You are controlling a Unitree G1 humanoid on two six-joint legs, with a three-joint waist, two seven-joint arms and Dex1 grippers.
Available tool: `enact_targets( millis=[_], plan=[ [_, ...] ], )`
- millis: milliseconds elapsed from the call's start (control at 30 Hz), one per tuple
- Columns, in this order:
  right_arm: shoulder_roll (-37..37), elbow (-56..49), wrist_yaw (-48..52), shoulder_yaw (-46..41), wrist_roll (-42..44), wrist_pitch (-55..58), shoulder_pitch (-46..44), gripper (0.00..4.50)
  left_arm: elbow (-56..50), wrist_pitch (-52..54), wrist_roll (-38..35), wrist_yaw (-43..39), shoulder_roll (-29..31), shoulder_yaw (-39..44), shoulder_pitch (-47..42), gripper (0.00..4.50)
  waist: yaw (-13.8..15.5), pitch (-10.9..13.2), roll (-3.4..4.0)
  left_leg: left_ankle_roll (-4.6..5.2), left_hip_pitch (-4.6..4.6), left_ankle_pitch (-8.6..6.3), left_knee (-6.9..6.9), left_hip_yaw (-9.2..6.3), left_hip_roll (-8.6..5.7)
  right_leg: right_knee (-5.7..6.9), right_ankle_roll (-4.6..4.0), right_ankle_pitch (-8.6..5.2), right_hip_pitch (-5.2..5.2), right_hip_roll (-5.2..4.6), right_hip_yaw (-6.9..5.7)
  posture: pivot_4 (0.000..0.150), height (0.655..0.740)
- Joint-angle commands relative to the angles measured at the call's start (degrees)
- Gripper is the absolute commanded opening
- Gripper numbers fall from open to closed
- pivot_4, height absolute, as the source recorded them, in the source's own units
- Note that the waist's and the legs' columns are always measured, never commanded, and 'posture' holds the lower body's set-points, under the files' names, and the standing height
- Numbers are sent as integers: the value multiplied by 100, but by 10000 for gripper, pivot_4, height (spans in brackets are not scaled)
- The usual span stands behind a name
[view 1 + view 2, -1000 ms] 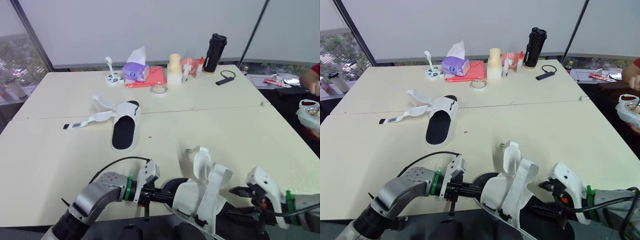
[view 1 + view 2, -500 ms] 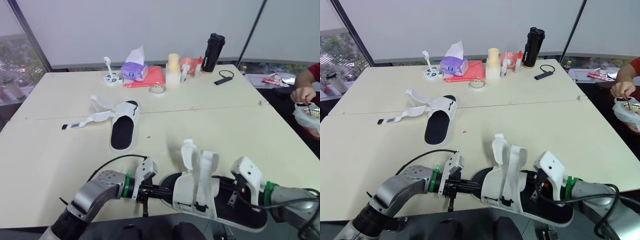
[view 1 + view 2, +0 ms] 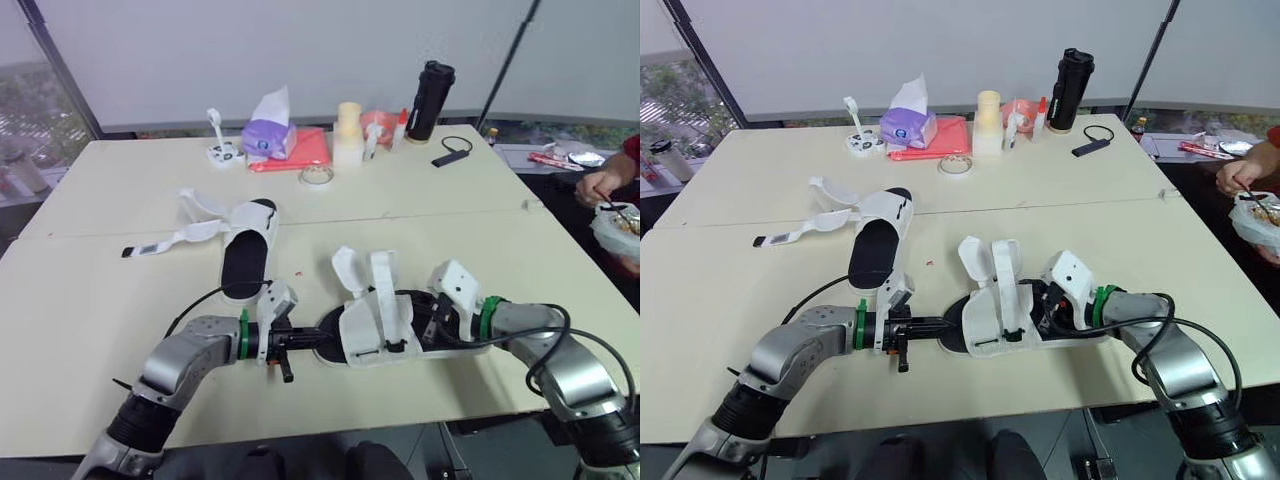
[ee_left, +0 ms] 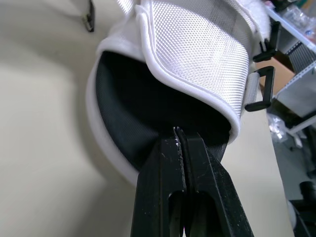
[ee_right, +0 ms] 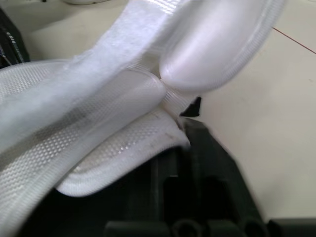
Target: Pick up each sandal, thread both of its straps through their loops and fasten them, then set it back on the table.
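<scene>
while the near sandal [image 3: 992, 322] lies on the bench [image 3: 760, 290] by its front edge, straps up and unfastened, left end effector [image 3: 938, 324] is clenched, tips at its toe. right end effector [image 3: 1048, 310] at the heel, grip cannot be told. second sandal [image 3: 875, 250] farther back, straps loose.

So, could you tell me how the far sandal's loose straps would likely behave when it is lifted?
The far sandal has a flat sole, so it probably lifts stiffly. Its long strap lies limp across the table, so it will likely dangle and trail.
</scene>
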Motion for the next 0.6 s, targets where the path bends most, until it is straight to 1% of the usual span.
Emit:
enact_targets(
  millis=[33,67,100,167,300,433,533,600],
  plan=[
    [-76,-113,320,129,-35,-100,-105,20152,84,-175,162,105,-139,-90,-15,0,10,0,0,0,1,0,1,1,0,1,0,0,2,0,-2,1500,7400],
    [-150,-141,338,72,-59,-69,-68,24692,117,-233,207,135,-193,-87,-41,0,14,0,0,0,1,0,2,0,0,2,0,0,2,0,-2,1500,7400],
    [-242,-182,355,11,-90,-20,-20,30625,148,-313,268,161,-246,-92,-62,0,19,0,0,0,-1,0,3,0,-1,2,0,0,2,0,-2,1500,7400],
    [-483,-294,421,-140,-49,230,101,39757,263,-475,390,249,-370,-100,-134,0,39,-1,2,0,-4,0,5,0,-3,2,0,0,2,-4,-3,1500,7400],
    [-962,-329,499,-617,97,608,314,39757,403,-571,482,229,-507,-175,-247,0,37,-1,3,0,-9,0,14,-1,-7,1,3,1,3,-10,-5,1500,7400],
    [-1329,-115,672,-1174,508,1304,295,39757,650,-744,747,17,-437,-448,-312,0,24,-2,5,0,-6,0,16,1,-9,2,8,5,5,-8,-4,1500,7400],
    [-1362,48,636,-1551,1032,2210,38,39757,826,-935,1024,-86,-360,-666,-371,0,27,-4,7,0,-1,1,16,1,-9,2,8,5,9,-5,-3,1500,7400],
    [-1171,59,500,-1832,1625,3056,-303,39757,948,-1120,1246,-121,-310,-812,-424,0,25,-5,9,0,2,0,16,2,-8,2,8,5,13,-6,-2,1500,7400]
  ],
)
